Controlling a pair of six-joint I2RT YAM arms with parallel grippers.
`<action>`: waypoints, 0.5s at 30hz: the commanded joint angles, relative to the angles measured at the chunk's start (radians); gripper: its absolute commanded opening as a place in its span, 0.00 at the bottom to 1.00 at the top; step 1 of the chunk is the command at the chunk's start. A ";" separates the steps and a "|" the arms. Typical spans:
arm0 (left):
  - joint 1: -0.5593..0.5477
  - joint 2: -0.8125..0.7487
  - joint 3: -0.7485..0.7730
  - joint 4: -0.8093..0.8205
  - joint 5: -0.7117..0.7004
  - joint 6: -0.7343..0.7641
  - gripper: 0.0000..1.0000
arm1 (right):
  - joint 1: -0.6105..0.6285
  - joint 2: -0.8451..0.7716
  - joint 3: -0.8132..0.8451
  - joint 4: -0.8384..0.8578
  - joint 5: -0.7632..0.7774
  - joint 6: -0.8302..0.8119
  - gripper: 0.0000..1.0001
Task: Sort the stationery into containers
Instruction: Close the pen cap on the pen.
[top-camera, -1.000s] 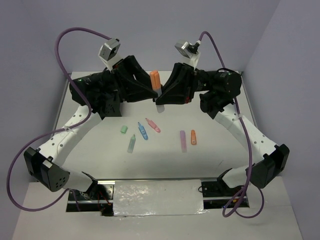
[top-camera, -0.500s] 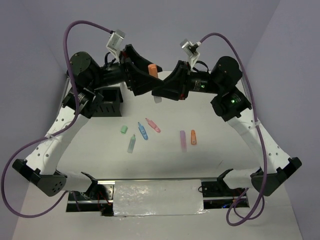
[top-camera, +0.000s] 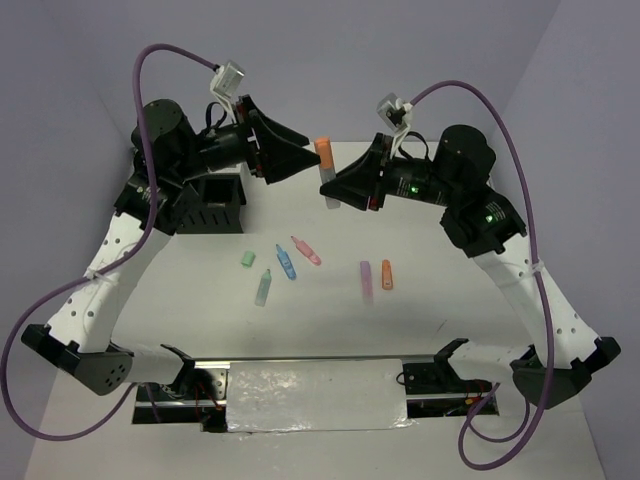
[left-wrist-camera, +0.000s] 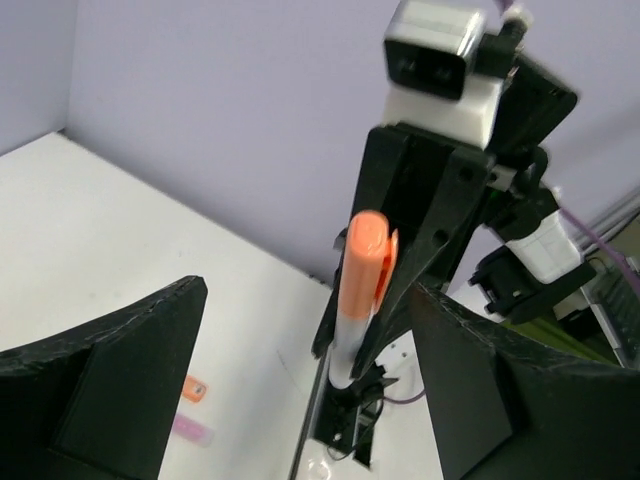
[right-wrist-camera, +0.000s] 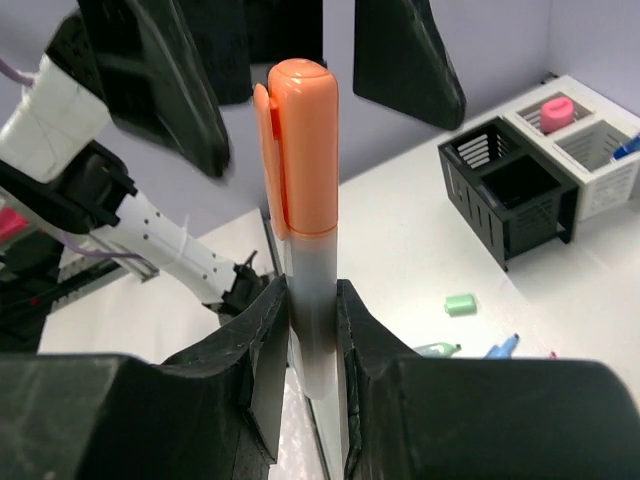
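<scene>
My right gripper (top-camera: 330, 187) is shut on the clear barrel of an orange-capped marker (top-camera: 323, 165) and holds it upright above the table; the right wrist view shows the marker (right-wrist-camera: 305, 180) clamped between my fingers (right-wrist-camera: 262, 350). My left gripper (top-camera: 303, 160) is open and empty just left of the marker, not touching it; in the left wrist view the marker (left-wrist-camera: 360, 290) stands beyond my spread fingers (left-wrist-camera: 130, 380). The black organizer (top-camera: 212, 205) sits at the far left under my left arm. In the right wrist view the organizer (right-wrist-camera: 510, 190) has white compartments, one holding a pink-capped bottle (right-wrist-camera: 556, 108).
On the table lie a mint stub (top-camera: 247, 258), a mint marker (top-camera: 263, 287), a blue marker (top-camera: 286, 262), a pink marker (top-camera: 306, 250), a purple marker (top-camera: 366, 281) and an orange stub (top-camera: 386, 275). A foil-covered strip (top-camera: 315, 395) lies along the near edge.
The two grippers were close together around the orange-capped marker and have drawn apart. The marker stayed in the right gripper, which moved right. The left gripper pulled away toward the far side.
</scene>
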 joint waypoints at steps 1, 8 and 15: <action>0.005 0.015 0.045 0.168 0.079 -0.122 0.94 | -0.006 -0.062 -0.032 0.019 0.039 -0.055 0.00; 0.003 0.018 0.017 0.315 0.100 -0.263 0.93 | -0.001 -0.053 -0.020 0.007 0.056 -0.058 0.00; 0.005 0.020 -0.021 0.351 0.083 -0.279 0.89 | 0.003 -0.016 0.026 -0.010 0.032 -0.056 0.00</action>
